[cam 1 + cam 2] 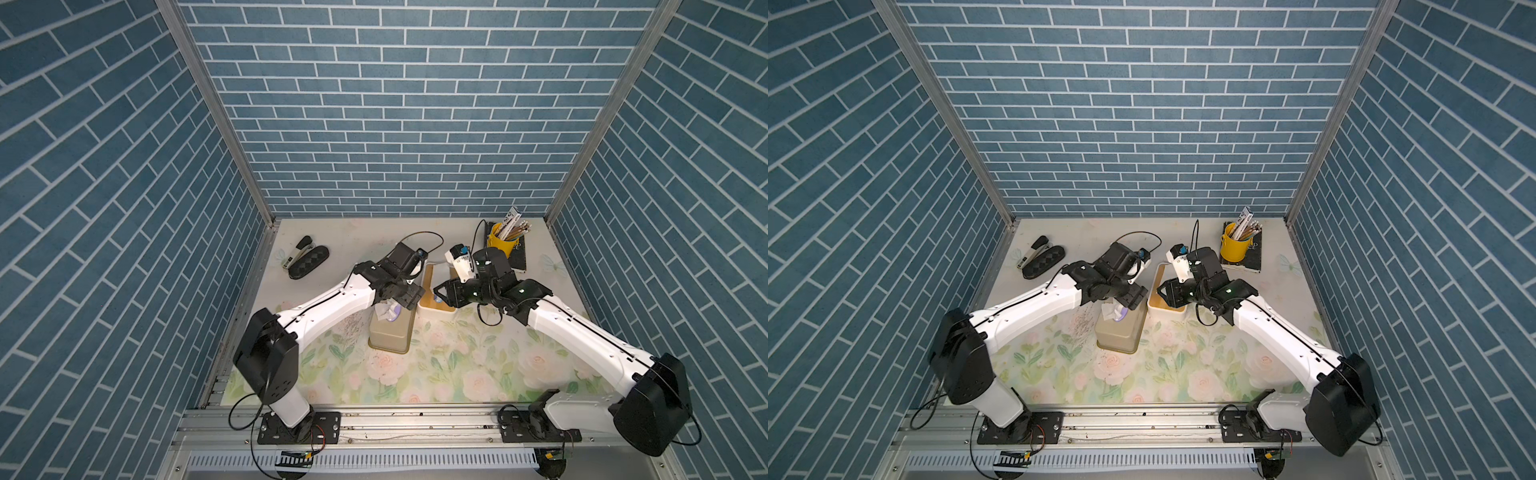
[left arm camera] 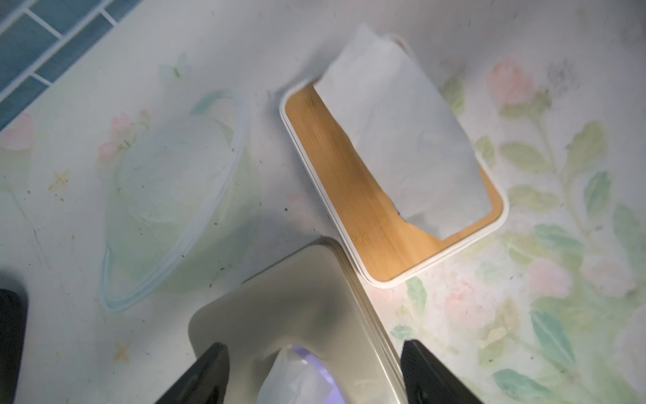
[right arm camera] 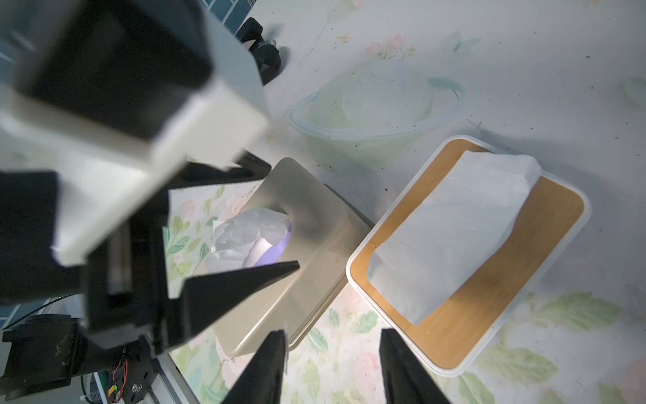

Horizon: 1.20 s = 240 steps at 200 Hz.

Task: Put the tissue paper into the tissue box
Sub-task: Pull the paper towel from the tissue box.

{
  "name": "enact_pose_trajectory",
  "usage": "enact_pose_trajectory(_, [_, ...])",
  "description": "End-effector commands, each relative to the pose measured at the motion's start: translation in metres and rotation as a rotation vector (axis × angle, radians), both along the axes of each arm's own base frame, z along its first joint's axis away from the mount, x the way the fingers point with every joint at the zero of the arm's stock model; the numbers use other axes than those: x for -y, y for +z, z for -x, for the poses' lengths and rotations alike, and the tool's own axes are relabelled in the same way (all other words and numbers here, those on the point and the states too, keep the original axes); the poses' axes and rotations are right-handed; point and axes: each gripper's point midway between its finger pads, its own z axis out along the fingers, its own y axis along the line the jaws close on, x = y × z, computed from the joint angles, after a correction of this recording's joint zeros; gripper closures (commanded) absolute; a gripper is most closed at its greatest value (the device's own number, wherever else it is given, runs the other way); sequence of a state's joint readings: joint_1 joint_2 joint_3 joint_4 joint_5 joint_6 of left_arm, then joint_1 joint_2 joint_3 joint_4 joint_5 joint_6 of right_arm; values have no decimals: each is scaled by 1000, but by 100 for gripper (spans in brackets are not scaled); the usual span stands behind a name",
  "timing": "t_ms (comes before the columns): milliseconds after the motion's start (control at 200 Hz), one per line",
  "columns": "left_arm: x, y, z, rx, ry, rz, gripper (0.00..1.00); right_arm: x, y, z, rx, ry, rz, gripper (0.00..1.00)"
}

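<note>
Your left gripper (image 2: 313,344) hangs spread over the cover (image 2: 279,297), with a tuft (image 2: 290,374) poking from its slot. Your right gripper (image 3: 332,332) gapes, empty. The wrist views alone show the whole tissue stack (image 3: 451,238) on the base (image 3: 472,332) — both top views hide part of it.

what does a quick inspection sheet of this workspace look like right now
surface: floral table cover, dirt specks
job's things: beige tissue box shell, tissue poking from its slot; tissue pack lying on the wood-bottomed base tray beside it
clutter: stapler, black case, yellow cup of pencils on a dark notebook, clear plastic wrapper
end effectors: left end effector open over the shell's slot; right end effector open, empty
cables: black loop behind the left wrist
surroundings: blue brick-pattern walls
</note>
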<state>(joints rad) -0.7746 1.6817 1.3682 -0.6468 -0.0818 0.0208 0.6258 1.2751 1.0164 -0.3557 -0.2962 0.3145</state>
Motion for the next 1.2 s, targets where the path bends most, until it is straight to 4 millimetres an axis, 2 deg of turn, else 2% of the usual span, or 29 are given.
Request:
enact_pose_trajectory(0, [-15,-2,8,-8,-35,-144,20,5,12,2,41,19,-35,52])
enact_pose_trajectory(185, [-15,-1,11,-1,-67,-191,22,14,11,1,39,12,-42,52])
enact_pose_trajectory(340, [-22,-13,10,-7,-66,-254,25,14,12,0,34,16,-51,53])
enact_pose_trajectory(745, [-23,-27,19,-54,-83,-279,46,12,11,0,20,28,-59,54])
enact_pose_trajectory(985, [-32,-44,20,-80,-61,-340,47,12,13,2,23,32,-55,54])
enact_pose_trajectory(1075, [-33,-48,20,-83,-59,-348,55,13,12,2,19,34,-55,54])
enact_pose_trajectory(1195, [-34,-51,18,-77,-53,-353,71,13,13,3,21,34,-55,54])
